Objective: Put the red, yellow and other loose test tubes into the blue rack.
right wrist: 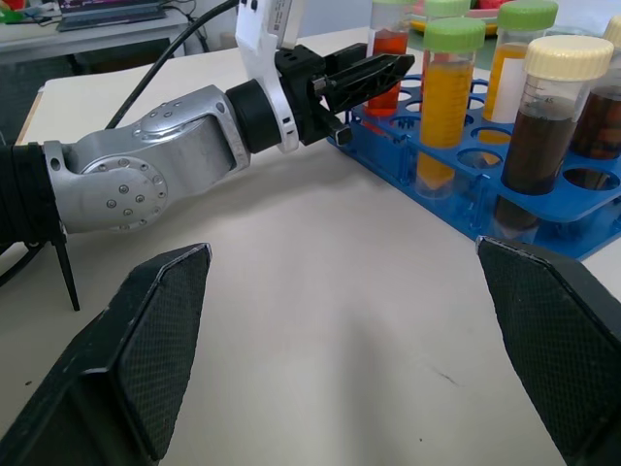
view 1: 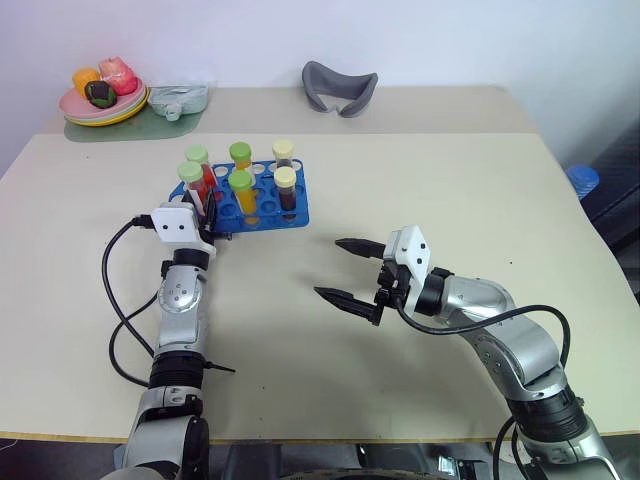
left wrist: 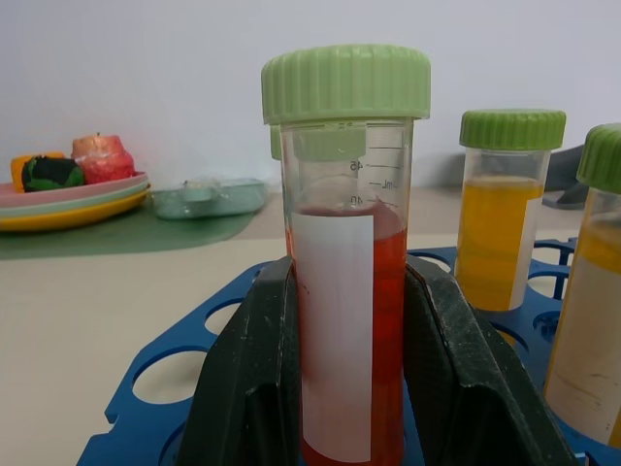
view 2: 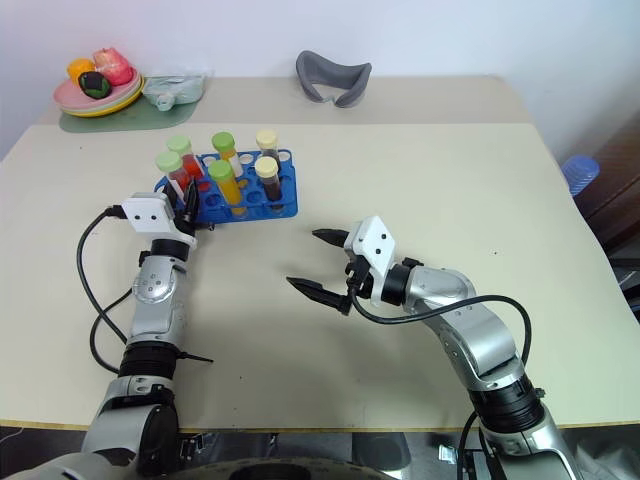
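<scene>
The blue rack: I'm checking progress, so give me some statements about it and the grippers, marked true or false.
1. The left gripper is shut on a red tube standing in the blue rack. True.
2. The right gripper holds a yellow tube. False: its jaws are open and empty, over bare table.
3. Six capped tubes stand in the rack. True.
4. A loose tube lies on the table. False: none is there.
</scene>
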